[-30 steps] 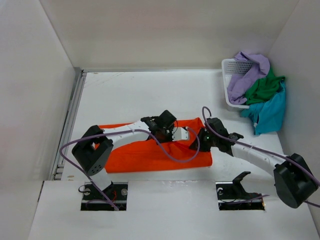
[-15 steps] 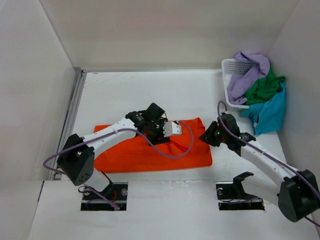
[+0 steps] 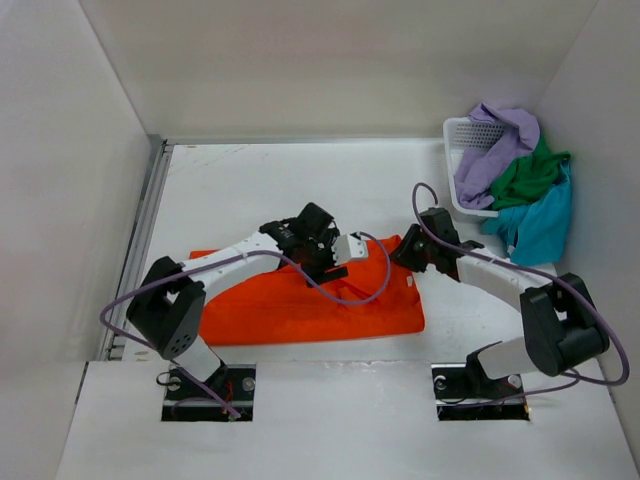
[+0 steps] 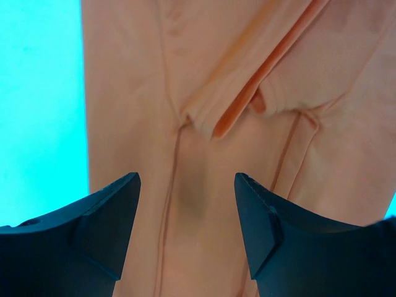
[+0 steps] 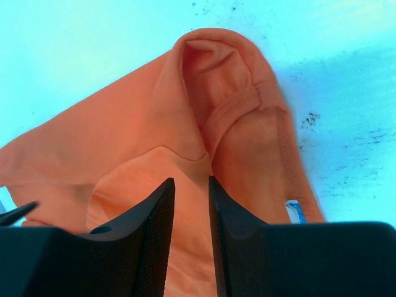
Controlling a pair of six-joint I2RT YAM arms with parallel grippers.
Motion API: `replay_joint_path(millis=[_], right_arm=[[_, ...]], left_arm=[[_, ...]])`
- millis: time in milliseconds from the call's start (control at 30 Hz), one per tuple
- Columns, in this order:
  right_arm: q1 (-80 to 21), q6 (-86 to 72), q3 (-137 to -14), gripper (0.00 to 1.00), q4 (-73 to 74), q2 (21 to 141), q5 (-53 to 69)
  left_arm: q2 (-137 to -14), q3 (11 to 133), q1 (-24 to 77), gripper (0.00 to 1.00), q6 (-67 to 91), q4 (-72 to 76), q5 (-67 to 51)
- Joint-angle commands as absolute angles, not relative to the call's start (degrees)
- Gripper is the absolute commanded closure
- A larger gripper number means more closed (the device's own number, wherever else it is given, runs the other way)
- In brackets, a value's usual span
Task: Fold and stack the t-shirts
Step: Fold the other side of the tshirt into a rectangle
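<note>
Judging by its creases, the orange t-shirt [image 3: 300, 305] should handle light, limp and a little slippery, sagging wherever it is unsupported, so I would pinch it at a stitched hem [image 5: 238, 108] or a corner, through both layers. It lies as a rumpled band on the near middle of the worktop [image 3: 260, 190]. My left tool [image 4: 185, 179] hovers over its far edge, released wide, nothing between the fingers. My right tool [image 5: 192, 182] sits over its far right corner, fingers slightly apart, gripping nothing. The lavender t-shirt [image 3: 495, 140], green t-shirt [image 3: 525, 172] and teal t-shirt [image 3: 545, 225] spill from the white basket [image 3: 458, 130] at far right.
</note>
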State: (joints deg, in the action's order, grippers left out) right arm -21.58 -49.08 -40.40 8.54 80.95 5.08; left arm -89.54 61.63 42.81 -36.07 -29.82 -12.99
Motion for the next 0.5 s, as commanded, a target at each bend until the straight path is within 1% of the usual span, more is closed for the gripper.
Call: replay_joint_path(millis=[0, 167, 333, 400, 467], right_arm=[[-22.3, -48.7, -41.8, 0.67, 5.6, 80.7, 4.3], [-22.2, -49.0, -41.7, 0.67, 5.8, 84.0, 5.0], [-22.7, -48.9, -43.0, 0.68, 5.8, 86.9, 5.6], [-22.8, -49.0, -43.1, 0.73, 5.5, 87.4, 5.8], [-22.8, -49.0, -42.9, 0.79, 5.8, 87.1, 5.8]], left_arm=[[-92.7, 64.0, 43.6, 0.39, -35.1, -27.3, -16.5], [-96.7, 65.4, 44.7, 0.40, -34.6, -26.3, -16.7], [-97.9, 66.1, 45.2, 0.41, -34.1, -24.4, -16.8], [-98.5, 65.9, 45.4, 0.43, -34.2, -23.6, -16.4], [-99.2, 65.9, 45.6, 0.52, -34.2, -23.3, -16.2]])
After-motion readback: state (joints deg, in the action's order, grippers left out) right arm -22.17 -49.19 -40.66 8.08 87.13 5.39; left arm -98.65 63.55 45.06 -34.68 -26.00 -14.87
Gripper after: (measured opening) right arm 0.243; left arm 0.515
